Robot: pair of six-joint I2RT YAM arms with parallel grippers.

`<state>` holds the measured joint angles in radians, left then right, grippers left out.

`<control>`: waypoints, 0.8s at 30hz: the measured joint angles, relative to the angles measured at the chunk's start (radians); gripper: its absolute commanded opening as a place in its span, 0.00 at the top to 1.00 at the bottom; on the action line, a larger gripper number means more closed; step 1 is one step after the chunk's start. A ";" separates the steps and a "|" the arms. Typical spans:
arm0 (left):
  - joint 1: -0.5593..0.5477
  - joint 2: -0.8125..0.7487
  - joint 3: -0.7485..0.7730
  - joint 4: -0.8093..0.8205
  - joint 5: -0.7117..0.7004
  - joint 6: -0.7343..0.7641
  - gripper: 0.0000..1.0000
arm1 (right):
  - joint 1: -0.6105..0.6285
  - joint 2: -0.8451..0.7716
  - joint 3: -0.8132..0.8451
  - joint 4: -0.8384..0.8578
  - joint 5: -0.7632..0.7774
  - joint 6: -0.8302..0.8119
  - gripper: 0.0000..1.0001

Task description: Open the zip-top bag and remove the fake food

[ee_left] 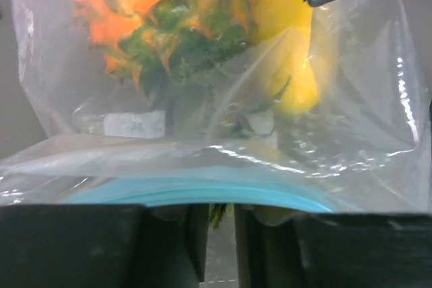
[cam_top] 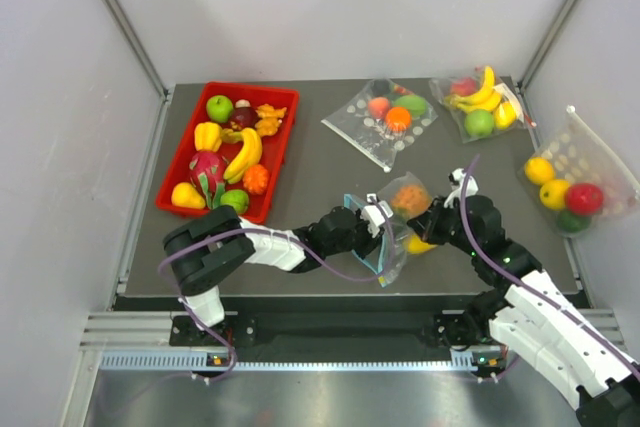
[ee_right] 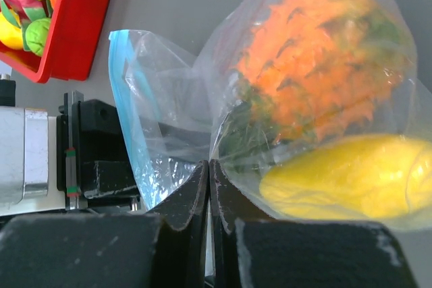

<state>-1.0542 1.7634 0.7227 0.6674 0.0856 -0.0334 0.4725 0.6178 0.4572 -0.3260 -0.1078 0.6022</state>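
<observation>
A: What is the surface like, and the room?

B: A dark grey tabletop [cam_top: 330, 172], with white walls standing close on three sides. The red tray [cam_top: 181, 150] lies on its left part and nearly touches the left edge.

A: What do the containers hold?

B: The tray holds a green apple [cam_top: 219, 107], a banana [cam_top: 245, 154], a dragon fruit [cam_top: 207, 172] and other small fruits. To the right of the tray lies a dotted bag [cam_top: 350, 125] with round fruits. Further right is a bag with bananas [cam_top: 445, 87], and farthest from the tray a third bag [cam_top: 600, 152] hangs over the right edge.

A: And the zip-top bag?

B: The zip-top bag [cam_top: 392, 257] is to the right of the tray, nearer to the arm bases. Inside are an orange pineapple [cam_top: 408, 197] and a yellow fruit [cam_top: 420, 244]. Its teal strip [ee_left: 202, 193] faces towards the tray.

A: The pincers?

B: The right pincer [ee_right: 209, 170] is closed and pinches the bag's plastic, on the side away from the tray. The left pincer [ee_left: 221, 210] is narrow, with the strip at its tips. I cannot tell if it grips.

A: Where is there room for moving?

B: Open tabletop shows between the tray and the dotted bag.
</observation>
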 measured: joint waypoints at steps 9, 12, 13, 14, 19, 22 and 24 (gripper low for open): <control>-0.001 -0.014 -0.012 -0.013 -0.023 -0.001 1.00 | 0.000 0.028 -0.008 0.020 0.003 0.000 1.00; -0.002 -0.067 -0.045 -0.043 -0.028 0.000 1.00 | 0.000 0.035 -0.008 0.021 0.016 -0.007 1.00; -0.003 -0.095 -0.061 -0.056 -0.032 0.002 1.00 | 0.000 0.037 -0.008 0.021 0.022 -0.008 1.00; -0.003 -0.120 -0.074 -0.068 -0.038 0.003 1.00 | 0.000 0.039 -0.008 0.021 0.029 -0.010 1.00; -0.006 -0.255 -0.129 -0.169 -0.053 0.009 1.00 | -0.005 0.051 -0.008 0.021 0.065 -0.026 1.00; -0.006 -0.327 -0.154 -0.228 -0.055 0.010 1.00 | -0.008 0.068 -0.008 0.021 0.093 -0.034 1.00; -0.006 -0.372 -0.170 -0.257 -0.058 0.010 1.00 | -0.012 0.077 -0.008 0.021 0.108 -0.038 1.00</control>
<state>-1.0599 1.3918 0.5526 0.4099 0.0280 -0.0231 0.4606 0.6952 0.4496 -0.3046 -0.0002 0.5640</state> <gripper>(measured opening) 0.036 0.005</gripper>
